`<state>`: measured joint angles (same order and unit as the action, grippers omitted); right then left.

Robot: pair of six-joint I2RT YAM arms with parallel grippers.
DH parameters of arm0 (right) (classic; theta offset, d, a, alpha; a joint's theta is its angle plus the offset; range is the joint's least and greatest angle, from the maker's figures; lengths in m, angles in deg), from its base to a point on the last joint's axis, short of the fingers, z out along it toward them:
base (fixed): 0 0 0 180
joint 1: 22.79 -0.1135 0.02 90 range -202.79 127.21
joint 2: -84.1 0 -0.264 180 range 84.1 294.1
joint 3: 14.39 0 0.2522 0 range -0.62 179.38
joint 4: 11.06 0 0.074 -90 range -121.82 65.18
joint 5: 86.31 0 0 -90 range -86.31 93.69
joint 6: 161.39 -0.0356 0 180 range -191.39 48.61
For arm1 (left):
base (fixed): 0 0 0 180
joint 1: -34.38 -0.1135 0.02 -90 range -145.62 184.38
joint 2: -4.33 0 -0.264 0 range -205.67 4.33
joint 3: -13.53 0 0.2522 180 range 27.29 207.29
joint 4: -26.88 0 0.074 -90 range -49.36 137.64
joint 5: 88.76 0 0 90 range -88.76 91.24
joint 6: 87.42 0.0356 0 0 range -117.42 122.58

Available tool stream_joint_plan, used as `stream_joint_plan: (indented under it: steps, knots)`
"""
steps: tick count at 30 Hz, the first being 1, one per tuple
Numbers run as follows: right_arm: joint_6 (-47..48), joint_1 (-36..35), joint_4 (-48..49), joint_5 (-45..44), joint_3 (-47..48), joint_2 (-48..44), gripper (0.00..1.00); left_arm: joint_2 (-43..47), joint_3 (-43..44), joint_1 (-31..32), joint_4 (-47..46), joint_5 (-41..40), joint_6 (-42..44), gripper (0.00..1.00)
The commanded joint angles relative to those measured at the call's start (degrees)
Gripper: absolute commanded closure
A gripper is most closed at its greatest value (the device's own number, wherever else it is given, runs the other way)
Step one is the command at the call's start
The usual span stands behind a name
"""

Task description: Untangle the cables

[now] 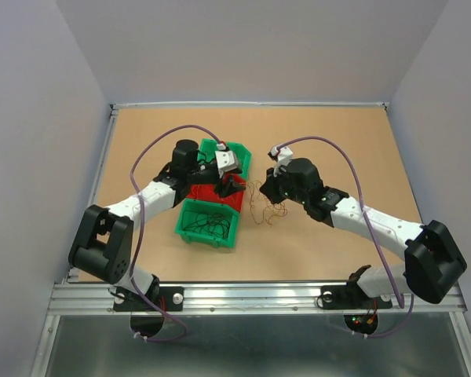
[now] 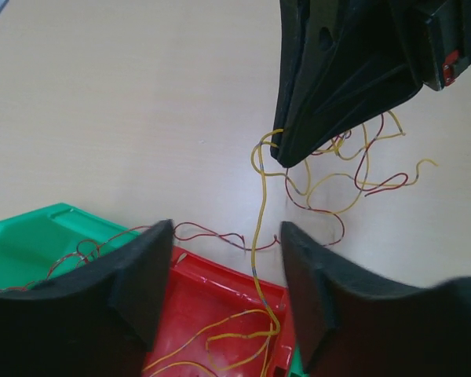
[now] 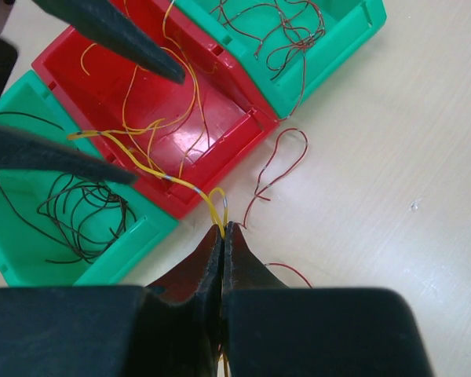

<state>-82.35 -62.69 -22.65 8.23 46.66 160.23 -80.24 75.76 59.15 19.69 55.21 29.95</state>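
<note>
The yellow cable (image 3: 153, 169), running from the tangle (image 2: 353, 169) mid-desk (image 1: 337, 149) into the red bin (image 3: 118, 86), is clamped in the right pincer (image 3: 222, 232), seemingly to draw it free, while the left pincer (image 2: 228, 259) hangs apart over it.

Three plastic bins, green (image 1: 229, 154), red (image 1: 212, 193) and green (image 1: 210, 223), stand in a row left of centre on the brown bench (image 1: 337, 141). Thin loose yellow and red cables (image 1: 265, 210) lie just beside them. The bench's far and right parts are open.
</note>
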Motion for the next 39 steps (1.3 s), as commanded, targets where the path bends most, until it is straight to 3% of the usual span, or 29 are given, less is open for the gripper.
stream_joint_plan:
  steps: [1,4,6,10,12,14,16,20,22,26,27,28,29,31,35,39]
  knots:
    - [0.15,-0.88,1.78,0.21,1.49,0.06,1.0,-1.55,4.17,0.89,3.45,0.78,2.51,0.58]
    - [0.33,-0.97,1.78,0.12,1.4,0.24,0.99,-2.7,5.23,0.89,4.51,0.78,2.42,1.0]
    - [0.33,-1.06,1.78,-0.31,1.14,0.41,0.97,-2.7,5.5,0.89,4.69,0.87,2.42,1.0]
    - [-0.02,-1.06,1.96,-2.77,-0.35,1.73,0.81,-1.47,5.41,0.8,4.69,1.57,1.98,1.0]
    - [-1.69,-1.06,2.13,-7.68,-1.32,3.48,0.78,-1.21,5.41,0.54,4.6,2.09,1.11,1.0]
    - [-3.79,-1.06,2.31,-12.42,-2.72,5.06,0.65,-0.94,5.58,-0.77,3.73,4.19,-0.3,1.0]
    - [-5.82,-0.97,2.48,-17.09,-4.83,7.34,0.6,-0.77,5.67,-3.22,1.45,7.09,-3.81,1.0]
    - [-8.55,-0.97,3.71,-21.84,-8.17,8.15,0.68,-0.42,5.32,-7.1,-2.68,9.83,-9.18,1.0]
    - [-9.34,-0.97,4.24,-23.6,-9.67,6.75,0.81,0.81,4.71,-7.55,-4.0,8.96,-9.88,1.0]
    - [-10.13,-1.06,4.59,-26.15,-10.99,3.85,0.83,3.71,2.6,-7.81,-6.38,7.11,-11.38,1.0]
    - [-9.96,-0.97,5.55,-25.37,-11.42,3.15,0.63,4.67,2.16,-7.81,-6.3,7.28,-11.47,1.0]
    - [-9.61,-0.97,5.56,-24.58,-11.43,2.18,0.62,5.12,2.07,-7.81,-6.3,7.37,-11.38,1.0]
    - [-8.91,-0.97,7.39,-23.27,-12.12,0.08,0.37,5.56,1.9,-7.81,-6.38,7.63,-11.47,1.0]
    - [-6.71,-1.06,10.9,-19.66,-13.27,-2.91,0.23,6.35,1.72,-7.81,-6.47,8.42,-11.64,1.0]
    - [-1.53,-1.06,17.92,-11.32,-15.29,-8.37,0.1,6.97,1.46,-7.29,-6.38,9.39,-11.56,1.0]
    - [1.46,-1.06,19.53,-3.15,-11.53,-6.02,0.07,7.93,1.02,-6.49,-6.21,9.31,-11.03,1.0]
